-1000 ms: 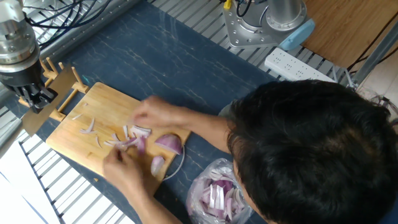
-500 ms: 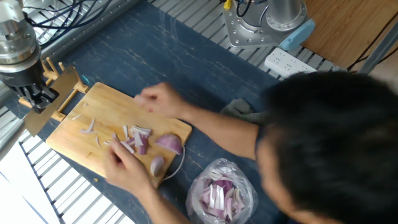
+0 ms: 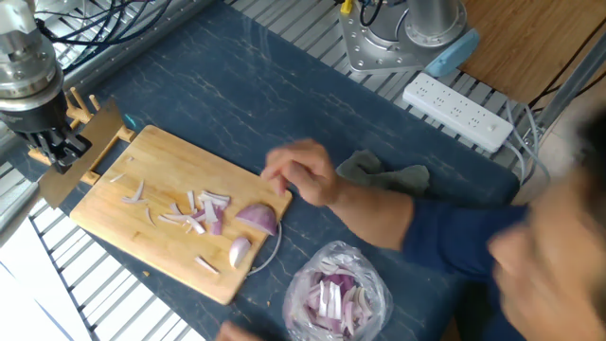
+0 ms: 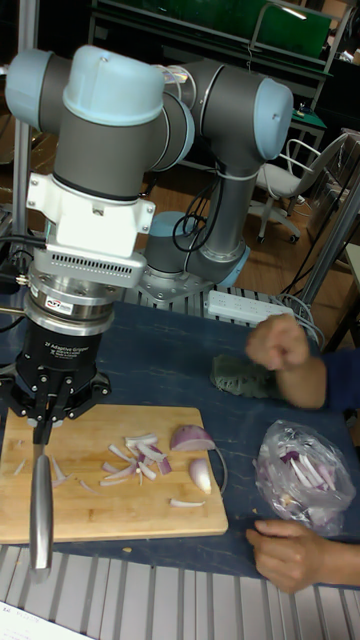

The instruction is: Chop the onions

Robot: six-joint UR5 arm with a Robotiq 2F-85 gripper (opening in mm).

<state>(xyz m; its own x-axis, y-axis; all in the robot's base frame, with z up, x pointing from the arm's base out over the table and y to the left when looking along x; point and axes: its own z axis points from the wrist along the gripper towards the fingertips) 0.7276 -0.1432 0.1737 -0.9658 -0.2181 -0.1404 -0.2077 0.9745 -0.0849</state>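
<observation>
Tall fixed view: pincer (image 4: 40, 425) apparently pinches a knife (image 4: 40, 510) beside onions (image 4: 150, 455) on board (image 4: 90, 510).

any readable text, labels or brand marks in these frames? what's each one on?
"2F Adaptive Gripper": partly legible, small white print on the black body above the end effector.
Small red-and-white mark on the silver ring above it: too small to read.
Nothing readable on the cutting board, power strip or plastic bag.
</observation>
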